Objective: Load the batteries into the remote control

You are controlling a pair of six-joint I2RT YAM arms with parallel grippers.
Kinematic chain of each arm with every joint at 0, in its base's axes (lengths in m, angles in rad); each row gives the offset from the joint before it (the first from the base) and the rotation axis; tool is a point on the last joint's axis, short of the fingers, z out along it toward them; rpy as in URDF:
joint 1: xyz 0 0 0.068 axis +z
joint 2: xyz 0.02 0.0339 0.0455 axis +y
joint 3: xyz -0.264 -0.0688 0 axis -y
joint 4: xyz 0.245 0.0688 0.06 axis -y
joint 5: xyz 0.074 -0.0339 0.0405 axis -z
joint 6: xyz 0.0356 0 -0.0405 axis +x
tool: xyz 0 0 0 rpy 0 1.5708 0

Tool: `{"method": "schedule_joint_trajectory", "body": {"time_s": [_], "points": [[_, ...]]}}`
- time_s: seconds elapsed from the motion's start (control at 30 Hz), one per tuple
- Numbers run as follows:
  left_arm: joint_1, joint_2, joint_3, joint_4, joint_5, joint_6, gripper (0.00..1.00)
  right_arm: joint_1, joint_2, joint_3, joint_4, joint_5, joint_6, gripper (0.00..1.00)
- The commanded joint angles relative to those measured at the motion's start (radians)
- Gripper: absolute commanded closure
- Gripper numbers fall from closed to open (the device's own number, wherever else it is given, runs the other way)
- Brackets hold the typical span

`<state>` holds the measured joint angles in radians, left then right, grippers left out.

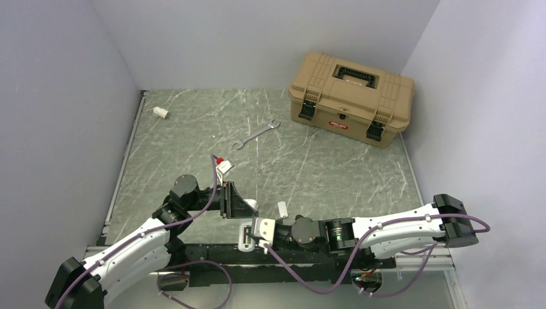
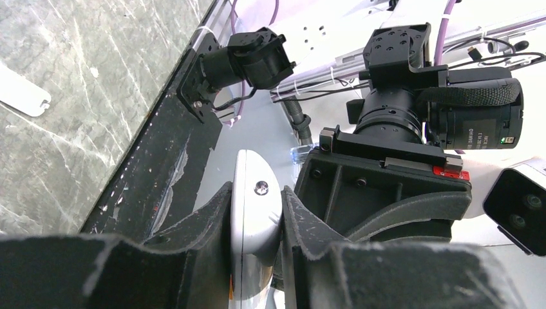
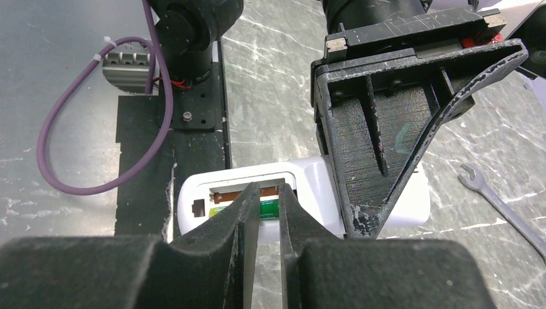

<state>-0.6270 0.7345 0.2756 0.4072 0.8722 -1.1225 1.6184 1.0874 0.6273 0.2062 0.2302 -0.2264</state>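
The white remote control is held above the table edge, recess face up. My left gripper is shut on one end of it, seen edge-on in the left wrist view. A green battery lies in the recess. My right gripper is nearly shut, with a narrow empty gap. Its tips are at the recess, right over the green battery. The dark blue-purple battery is not in view. From above, the left gripper, the remote and the right gripper meet at the near table edge.
A small loose white tab lies just right of the remote and shows in the left wrist view. A metal wrench lies mid-table. A tan toolbox stands at the back right. A white tube stub lies at the back left.
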Motion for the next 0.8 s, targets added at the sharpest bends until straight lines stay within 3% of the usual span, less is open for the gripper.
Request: {"method": "schedule_joint_trajectory", "body": {"time_s": [0.0,0.5,0.77], "points": [[0.049,-0.037,0.130,0.222,-0.109,-0.073,1.00,0.067,0.048,-0.060,-0.303,-0.157,0.095,0.83],[0.065,-0.064,0.157,0.209,-0.093,-0.093,1.00,0.091,0.054,-0.015,-0.396,-0.071,0.042,0.85],[0.068,-0.054,0.156,0.280,-0.073,-0.146,1.00,0.103,0.056,0.000,-0.430,-0.035,0.008,0.85]]}}
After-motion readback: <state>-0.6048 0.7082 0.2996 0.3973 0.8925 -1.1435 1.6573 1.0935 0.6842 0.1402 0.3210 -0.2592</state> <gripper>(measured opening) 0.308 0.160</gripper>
